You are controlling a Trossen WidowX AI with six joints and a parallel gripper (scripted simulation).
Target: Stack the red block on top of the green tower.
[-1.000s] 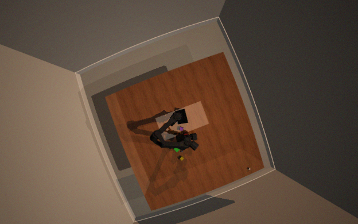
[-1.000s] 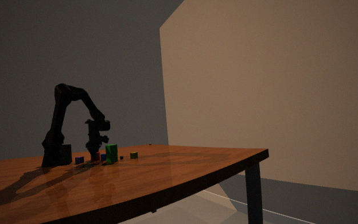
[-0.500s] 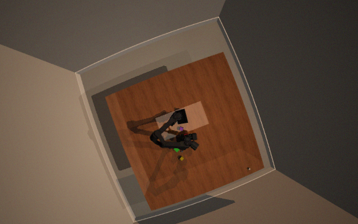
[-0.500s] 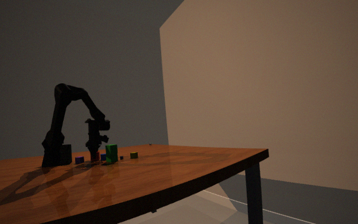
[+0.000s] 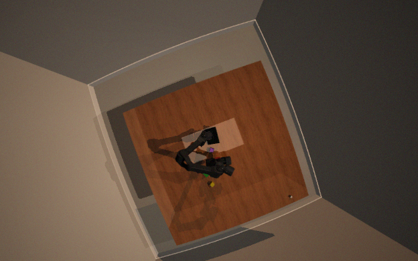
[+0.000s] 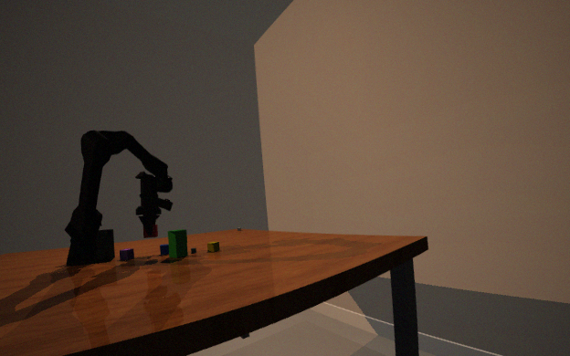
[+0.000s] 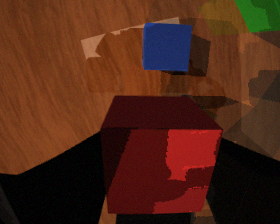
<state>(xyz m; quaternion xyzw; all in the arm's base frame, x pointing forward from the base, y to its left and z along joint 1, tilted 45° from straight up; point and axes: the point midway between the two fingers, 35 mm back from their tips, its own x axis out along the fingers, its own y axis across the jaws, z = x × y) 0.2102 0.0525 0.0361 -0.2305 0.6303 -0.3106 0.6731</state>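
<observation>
My gripper (image 6: 150, 232) (image 7: 151, 134) points down and is shut on the red block (image 5: 218, 158) (image 6: 153, 231) (image 7: 158, 175). It holds the block above the table, with a finger at each side. In the exterior view the block hangs to the left of the green tower (image 6: 177, 244) (image 5: 205, 175) (image 7: 266, 14), clear of it. The tower stands upright on the table; in the wrist view only part of it shows at the top right corner. In the top view the arm hides much of the tower and most of the red block.
A blue block (image 6: 164, 249) (image 7: 167, 47) lies left of the tower in the exterior view. A purple block (image 5: 211, 150) (image 6: 126, 255) lies nearer the arm's base. A yellow block (image 5: 212, 184) (image 6: 214, 246) and a small dark block (image 6: 193, 250) lie right of the tower.
</observation>
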